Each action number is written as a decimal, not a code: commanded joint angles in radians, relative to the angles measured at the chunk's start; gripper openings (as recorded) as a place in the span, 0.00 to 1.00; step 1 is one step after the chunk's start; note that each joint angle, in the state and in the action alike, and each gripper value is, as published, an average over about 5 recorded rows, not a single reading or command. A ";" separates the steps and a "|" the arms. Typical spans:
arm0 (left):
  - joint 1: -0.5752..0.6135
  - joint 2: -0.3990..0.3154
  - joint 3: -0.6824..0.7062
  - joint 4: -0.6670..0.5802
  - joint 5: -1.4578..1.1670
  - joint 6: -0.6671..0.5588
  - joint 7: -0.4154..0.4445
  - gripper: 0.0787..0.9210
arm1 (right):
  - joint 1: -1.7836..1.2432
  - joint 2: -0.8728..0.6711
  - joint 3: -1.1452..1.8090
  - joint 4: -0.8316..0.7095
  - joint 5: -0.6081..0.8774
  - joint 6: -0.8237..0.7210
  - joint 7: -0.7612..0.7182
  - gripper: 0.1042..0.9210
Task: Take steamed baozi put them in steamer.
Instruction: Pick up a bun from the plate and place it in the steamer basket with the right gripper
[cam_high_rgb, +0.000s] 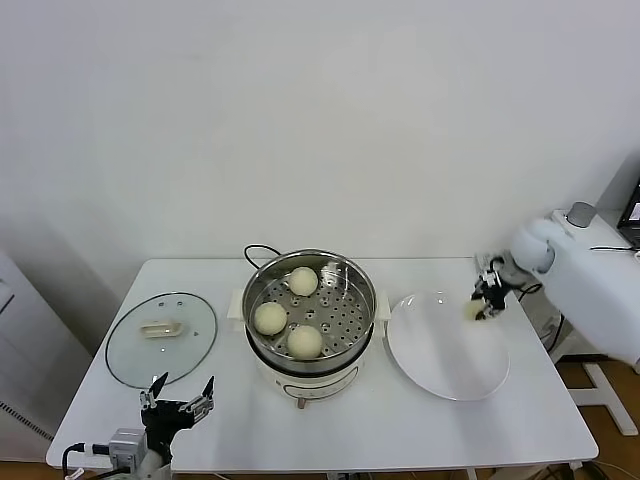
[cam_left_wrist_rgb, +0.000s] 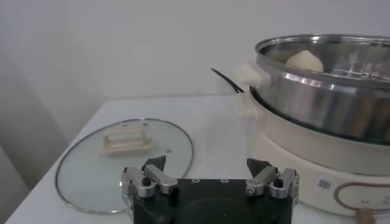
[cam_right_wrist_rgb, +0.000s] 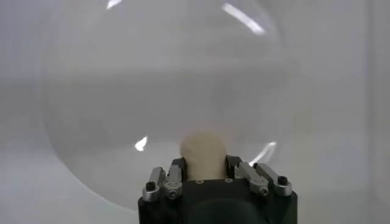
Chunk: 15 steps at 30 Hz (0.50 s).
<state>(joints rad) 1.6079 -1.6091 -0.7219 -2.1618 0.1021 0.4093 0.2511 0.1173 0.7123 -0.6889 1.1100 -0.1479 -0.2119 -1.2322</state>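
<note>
Baozi (cam_high_rgb: 470, 312) number four sits clamped in my right end effector (cam_high_rgb: 487, 300) over the white plate (cam_high_rgb: 450, 370), destined for the steamer (cam_high_rgb: 311, 305) holding three; left end effector (cam_high_rgb: 180, 400) waits wide above the tabletop (cam_high_rgb: 400, 430).

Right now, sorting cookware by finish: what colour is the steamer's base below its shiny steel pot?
White, on the round stainless-steel steamer; the left wrist view shows it best.
</note>
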 joint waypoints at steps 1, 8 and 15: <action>-0.012 -0.012 -0.005 -0.005 0.043 -0.002 -0.024 0.88 | 0.507 -0.013 -0.514 0.295 0.448 -0.270 0.012 0.38; -0.020 0.004 -0.013 -0.015 0.029 -0.004 -0.022 0.88 | 0.653 0.200 -0.627 0.293 0.650 -0.372 0.073 0.38; -0.019 0.005 -0.016 -0.024 0.022 -0.005 -0.022 0.88 | 0.633 0.370 -0.647 0.205 0.690 -0.401 0.097 0.37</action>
<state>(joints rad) 1.5928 -1.6091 -0.7381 -2.1789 0.1207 0.4049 0.2347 0.5954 0.8676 -1.1675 1.3139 0.3320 -0.4973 -1.1701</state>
